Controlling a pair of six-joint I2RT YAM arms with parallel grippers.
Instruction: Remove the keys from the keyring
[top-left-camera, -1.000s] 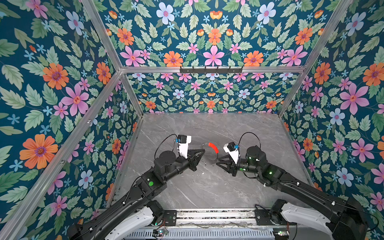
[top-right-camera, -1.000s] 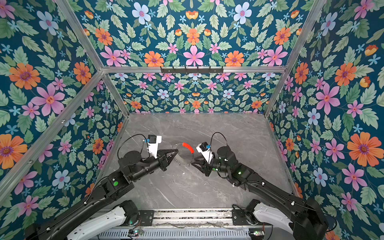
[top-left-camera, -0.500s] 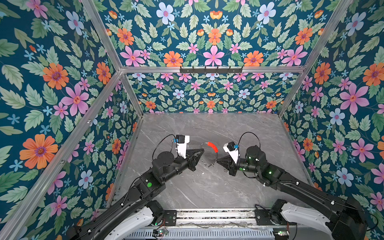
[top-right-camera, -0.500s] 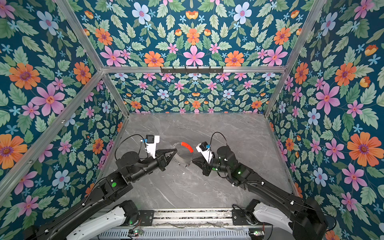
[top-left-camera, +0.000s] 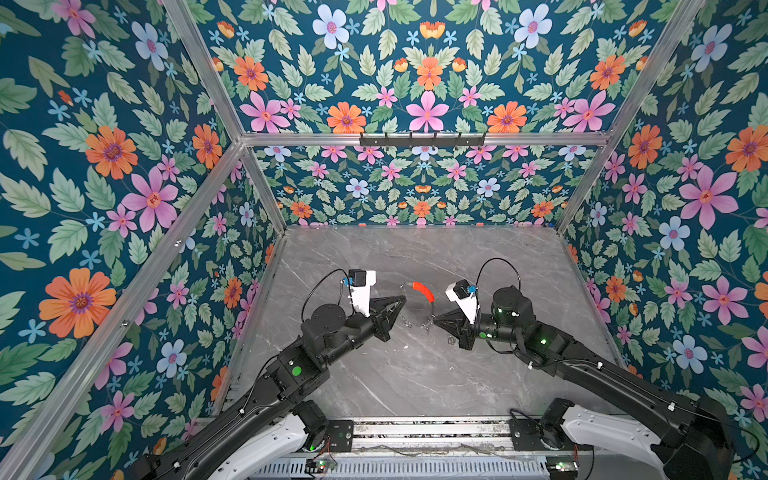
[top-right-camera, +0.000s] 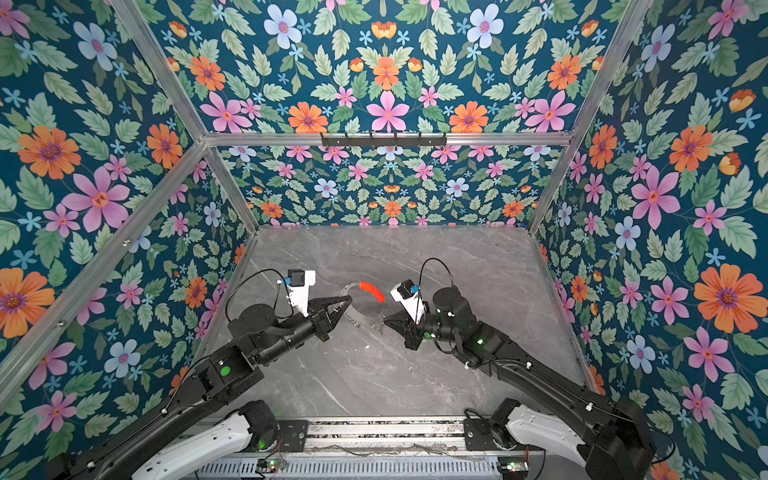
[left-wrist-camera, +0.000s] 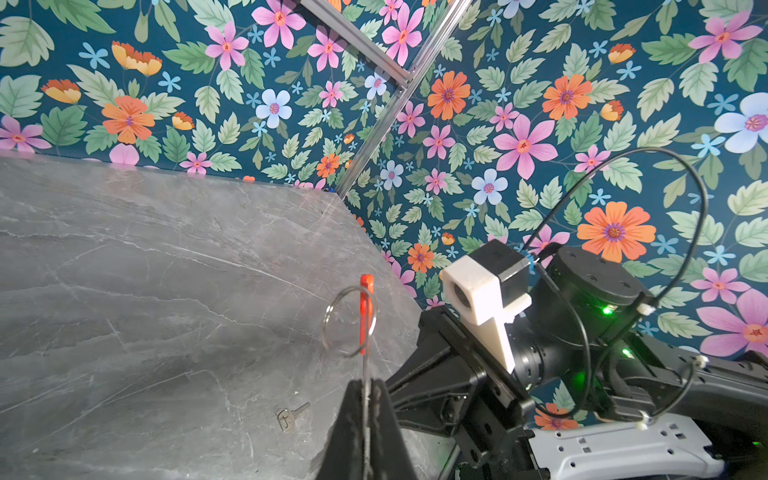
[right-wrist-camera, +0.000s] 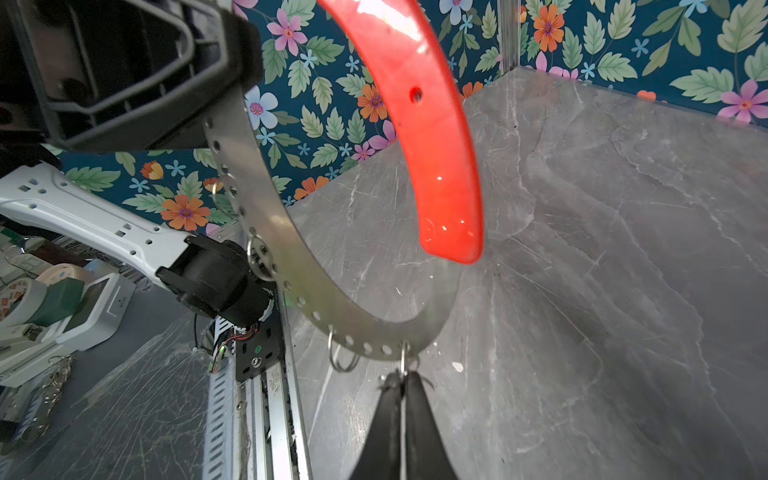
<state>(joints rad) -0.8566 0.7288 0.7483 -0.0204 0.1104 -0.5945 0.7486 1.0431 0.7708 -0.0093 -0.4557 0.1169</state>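
The keyring (right-wrist-camera: 291, 270) is a grey perforated metal hoop with a red sleeve (top-left-camera: 424, 291), held up above the grey table between both arms in both top views. My left gripper (top-left-camera: 401, 301) is shut on the hoop's rim, which shows edge-on in the left wrist view (left-wrist-camera: 365, 324). My right gripper (right-wrist-camera: 402, 376) is shut on a small split ring (right-wrist-camera: 403, 357) hanging from the hoop's lower rim. Three more split rings (right-wrist-camera: 343, 357) (right-wrist-camera: 259, 257) hang from the rim. One small silvery key (left-wrist-camera: 291, 415) lies loose on the table.
Floral walls with aluminium posts close in the marble table (top-left-camera: 415, 386) on three sides. A black hook rail (top-left-camera: 422, 139) sits on the back wall. Metal rails (top-left-camera: 428, 432) run along the front edge between the arm bases.
My right gripper's jaws were apart a second ago and are now shut on the split ring. The left gripper and hoop have shifted only slightly.
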